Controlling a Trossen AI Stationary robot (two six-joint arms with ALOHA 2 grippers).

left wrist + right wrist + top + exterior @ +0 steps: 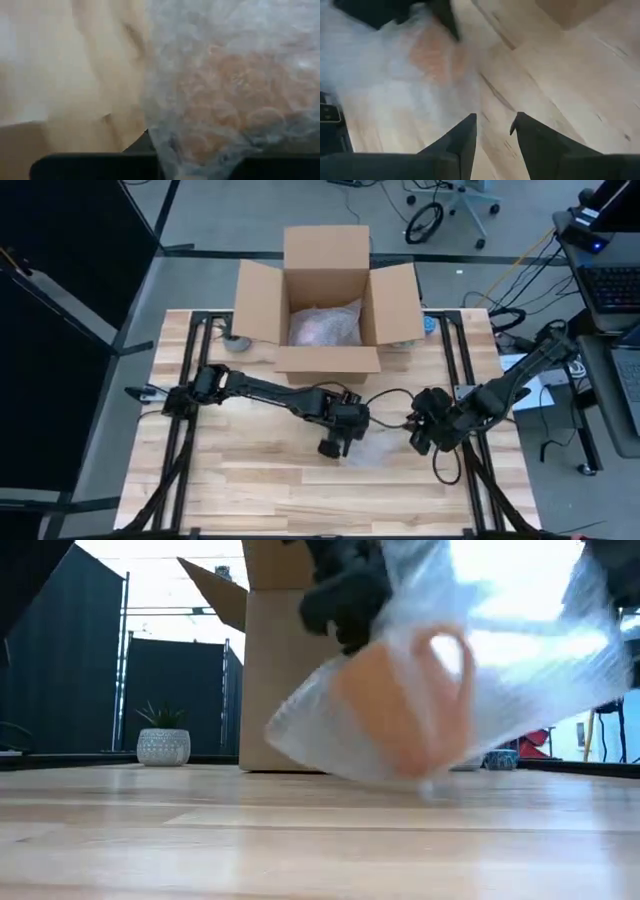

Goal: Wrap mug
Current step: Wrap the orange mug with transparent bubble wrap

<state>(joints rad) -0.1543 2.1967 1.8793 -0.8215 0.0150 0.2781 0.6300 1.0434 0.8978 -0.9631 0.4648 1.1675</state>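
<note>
- Clear bubble wrap [480,690] covers an orange mug [405,705], lifted a little above the wooden table [200,840], near its middle.
- The left gripper [335,442] pinches the wrap at the mug.
- The right gripper [494,127], just beside, has its fingers spread and empty.
- Behind stands an open cardboard box [330,305].
</note>
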